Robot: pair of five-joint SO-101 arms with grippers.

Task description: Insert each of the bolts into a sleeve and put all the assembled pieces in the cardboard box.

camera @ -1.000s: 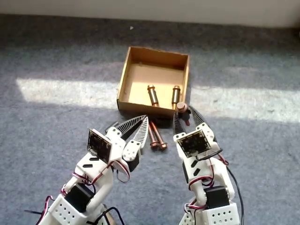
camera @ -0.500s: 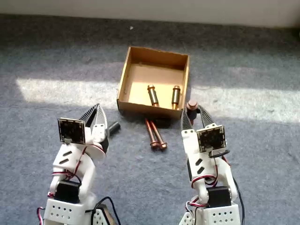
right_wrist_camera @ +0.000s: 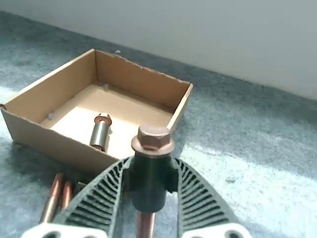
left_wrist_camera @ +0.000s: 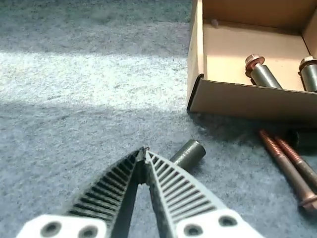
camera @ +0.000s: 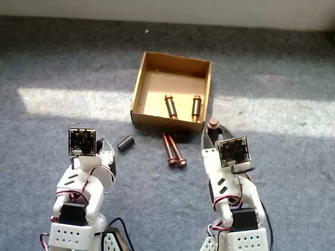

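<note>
An assembled piece [right_wrist_camera: 152,141], a copper-headed bolt in a dark sleeve, is being clamped upright at the sleeve by the right gripper [right_wrist_camera: 150,164]. It is being held just outside the near right corner of the cardboard box [camera: 137,86], so the box's front wall is standing between it and the box floor. Two more finished pieces [camera: 170,106] are lying inside, side by side near that wall. The left gripper [left_wrist_camera: 144,153] is being kept pinched together with nothing in it, low over the grey carpet [camera: 52,63]. A loose sleeve [left_wrist_camera: 188,153] is lying just beyond its tips. Between the arms, two bare bolts [camera: 172,149] are lying against each other, beside a dark object [camera: 182,137] in the wall's shadow.
</note>
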